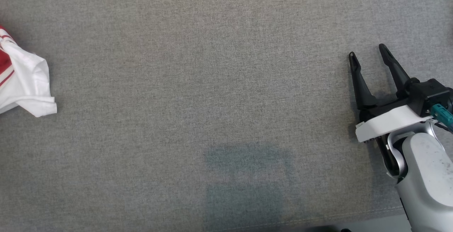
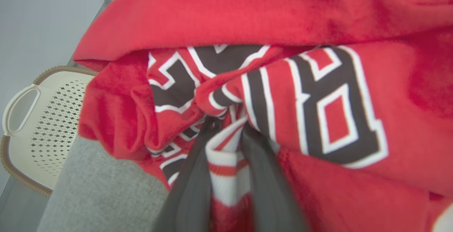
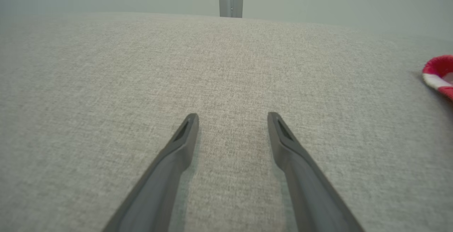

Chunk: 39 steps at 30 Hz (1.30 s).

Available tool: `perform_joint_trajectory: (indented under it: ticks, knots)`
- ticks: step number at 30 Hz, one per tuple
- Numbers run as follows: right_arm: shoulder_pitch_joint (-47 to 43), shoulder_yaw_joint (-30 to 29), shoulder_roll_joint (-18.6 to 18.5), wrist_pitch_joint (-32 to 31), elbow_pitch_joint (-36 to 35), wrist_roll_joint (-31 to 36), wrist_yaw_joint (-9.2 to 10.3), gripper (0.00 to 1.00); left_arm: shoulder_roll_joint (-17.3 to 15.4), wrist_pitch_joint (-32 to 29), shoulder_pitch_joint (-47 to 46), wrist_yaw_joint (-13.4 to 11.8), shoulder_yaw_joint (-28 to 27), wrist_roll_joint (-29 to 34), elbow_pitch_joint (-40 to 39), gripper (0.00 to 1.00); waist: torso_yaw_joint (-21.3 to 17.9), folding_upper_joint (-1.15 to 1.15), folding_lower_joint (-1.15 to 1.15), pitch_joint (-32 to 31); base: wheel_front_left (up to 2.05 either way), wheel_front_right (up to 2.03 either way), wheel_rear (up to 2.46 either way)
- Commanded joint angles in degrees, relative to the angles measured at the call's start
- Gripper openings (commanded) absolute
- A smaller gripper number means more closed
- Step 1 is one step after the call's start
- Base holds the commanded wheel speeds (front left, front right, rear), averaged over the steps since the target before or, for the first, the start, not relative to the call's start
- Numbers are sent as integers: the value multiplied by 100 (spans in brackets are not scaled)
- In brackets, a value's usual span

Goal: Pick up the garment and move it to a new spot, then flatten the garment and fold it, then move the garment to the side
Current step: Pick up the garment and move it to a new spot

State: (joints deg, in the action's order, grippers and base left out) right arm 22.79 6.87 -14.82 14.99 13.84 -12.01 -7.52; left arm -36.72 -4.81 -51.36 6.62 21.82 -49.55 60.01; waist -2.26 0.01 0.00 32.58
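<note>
Red garment (image 2: 318, 19) hiding left pincer (image 2: 229, 126) tips

The grey bench (image 1: 212, 83) lies free from its middle to two o'clock. The garment (image 1: 24, 80) heaps at nine o'clock, the right end effector (image 1: 367, 50) at three, a basket (image 2: 42, 126) beyond the edge.

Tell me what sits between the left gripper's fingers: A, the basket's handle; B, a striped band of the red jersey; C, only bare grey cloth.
B: the jersey's white-and-red striped band sits pinched between the left gripper's dark fingers, while the basket stands off to the side.
</note>
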Motion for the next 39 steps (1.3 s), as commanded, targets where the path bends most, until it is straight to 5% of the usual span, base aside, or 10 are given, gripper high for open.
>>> perform_joint_trajectory:
  ticks: [1,11,32,39]
  knots:
    - [44,26,58,25,46,27,6,100,319,-16,167,90,198,87,77,0,11,-1,0,-188,0,0,0]
    - [-118,68,303,25,224,-80,6,100,334,700,230,84,730,32,-871,0,-47,-1,0,-881,0,0,0]
    - [-483,-5,766,25,463,-206,6,100,1832,1805,744,84,2733,-450,-2613,0,-821,-1,0,-1862,0,0,0]
    - [-486,56,847,25,510,-253,6,100,2261,1929,719,84,3261,-523,-2362,0,-1135,-1,0,-1946,0,0,0]
